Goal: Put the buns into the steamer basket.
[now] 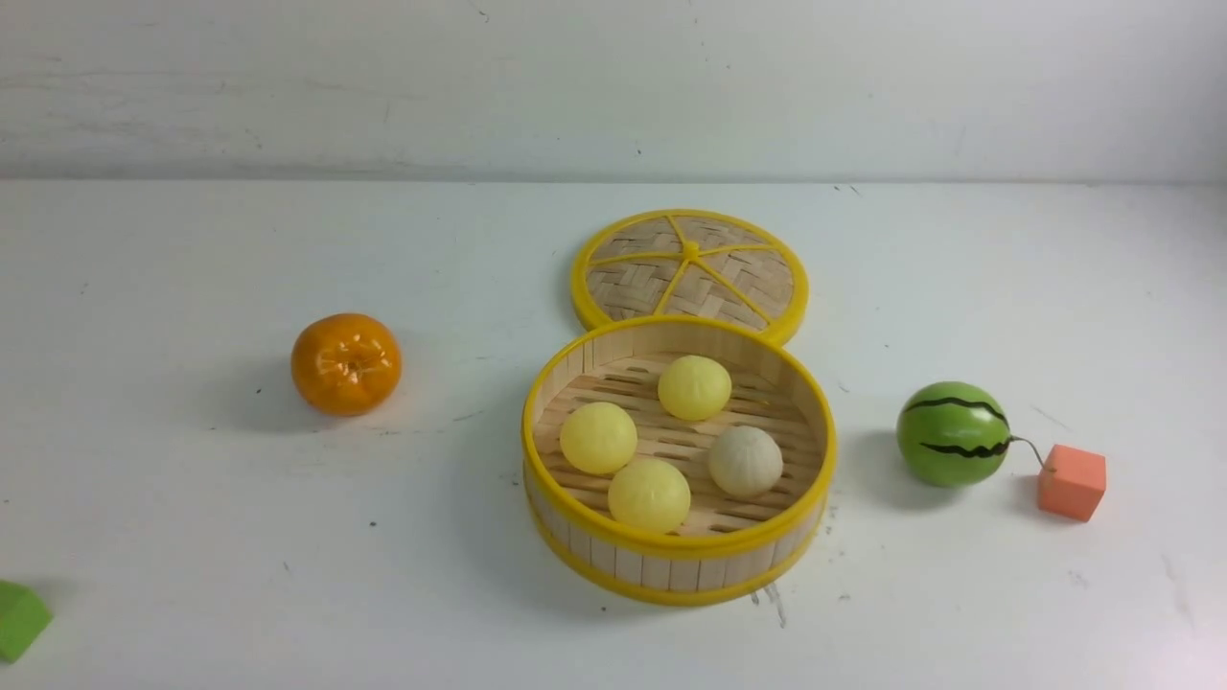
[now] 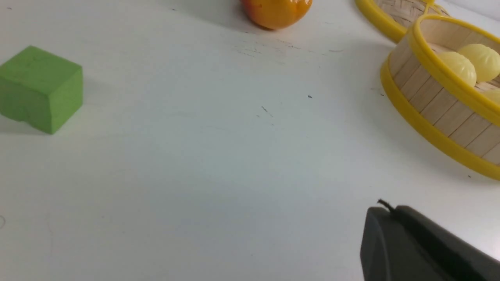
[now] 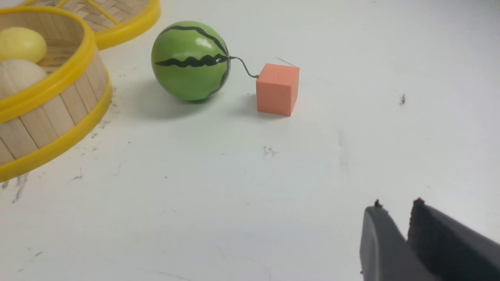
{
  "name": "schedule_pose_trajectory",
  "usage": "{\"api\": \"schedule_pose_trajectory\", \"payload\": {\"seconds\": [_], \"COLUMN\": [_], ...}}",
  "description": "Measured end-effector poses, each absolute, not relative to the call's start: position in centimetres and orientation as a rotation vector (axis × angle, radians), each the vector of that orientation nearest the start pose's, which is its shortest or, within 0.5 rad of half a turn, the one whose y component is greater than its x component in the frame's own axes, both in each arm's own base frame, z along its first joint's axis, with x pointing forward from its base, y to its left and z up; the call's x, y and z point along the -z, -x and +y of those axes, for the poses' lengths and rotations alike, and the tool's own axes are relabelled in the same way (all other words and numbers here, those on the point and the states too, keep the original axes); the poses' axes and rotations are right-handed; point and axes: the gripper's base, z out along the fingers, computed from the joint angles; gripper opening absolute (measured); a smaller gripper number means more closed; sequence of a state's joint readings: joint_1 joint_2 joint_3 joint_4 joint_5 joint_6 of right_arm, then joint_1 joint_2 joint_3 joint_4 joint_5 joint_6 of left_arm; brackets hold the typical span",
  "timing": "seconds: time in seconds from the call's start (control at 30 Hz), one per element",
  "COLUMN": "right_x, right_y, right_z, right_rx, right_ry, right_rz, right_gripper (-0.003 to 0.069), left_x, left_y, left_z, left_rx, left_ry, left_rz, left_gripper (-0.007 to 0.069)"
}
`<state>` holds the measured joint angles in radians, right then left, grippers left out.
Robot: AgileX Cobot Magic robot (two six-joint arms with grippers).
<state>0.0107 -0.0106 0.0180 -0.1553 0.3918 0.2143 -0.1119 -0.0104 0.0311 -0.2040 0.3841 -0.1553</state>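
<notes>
Now four smooth round buns (image 1: 671, 441) inside slatted bamboo steamer basket (image 1: 677, 565); right pincer (image 3: 394, 218) slightly open, left pincer (image 2: 390, 218) indeterminate.

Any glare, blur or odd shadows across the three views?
Front view: even light, soft shadows left of the orange and watermelon, mild glare on the orange. Left wrist view: sharp on the green block, left hand dark and blurred. Right wrist view: right hand blurred; watermelon crisp.
</notes>
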Motion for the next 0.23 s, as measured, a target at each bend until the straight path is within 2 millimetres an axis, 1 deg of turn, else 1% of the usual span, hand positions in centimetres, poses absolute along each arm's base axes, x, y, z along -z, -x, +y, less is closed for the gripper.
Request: {"api": "schedule_pose_trajectory", "payload": {"seconds": [0.23], "right_x": [-17.29], "right_y": [-5.20], "right_z": [-0.48], "right_rx": [0.000], "right_ry": [-0.097], "right_rz": [1.876], "right_gripper": [0.0132], "left_x": [-16.95], "left_y": [-5.12], "left_z": [-1.27], "left_rx": [0.384], "left_ry": [0.168], "left_rz": [1.891], "left_gripper": [-0.0013]}}
